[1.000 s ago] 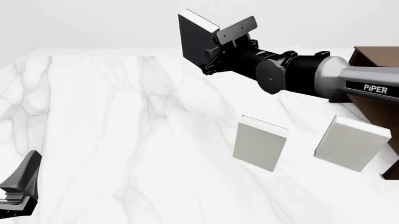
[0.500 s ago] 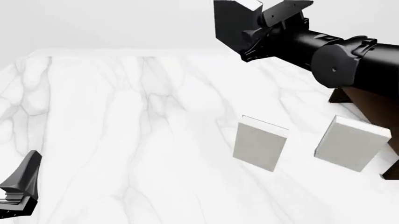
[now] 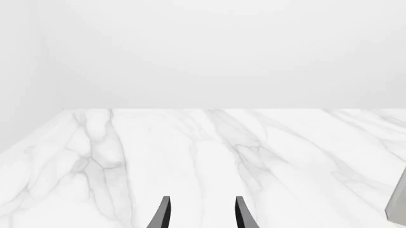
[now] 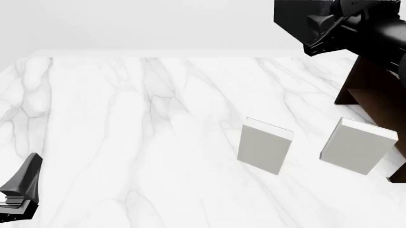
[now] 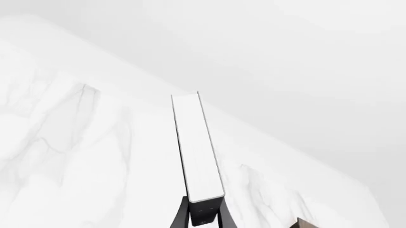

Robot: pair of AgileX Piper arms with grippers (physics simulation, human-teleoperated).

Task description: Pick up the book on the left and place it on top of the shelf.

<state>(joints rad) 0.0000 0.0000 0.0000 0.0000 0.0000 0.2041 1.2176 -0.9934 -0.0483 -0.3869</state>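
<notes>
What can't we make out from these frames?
- Shelf: front view's right edge and the right arm hide most of it; its top is not visible. Right wrist view shows only a corner.
- Book: cut by the front view's top edge; right wrist shows only its page edge.
- Right gripper: all but the fingertips cut off at the frame's bottom.
- Left gripper: only the fingertips show.

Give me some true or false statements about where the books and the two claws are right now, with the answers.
1. The right claw grips the dark book. True.
2. The dark book rests on the shelf. False: it is held in the air.
3. Two white books stand on the table. True.
4. The left claw holds a white book. False: it is open, holding nothing.
</notes>
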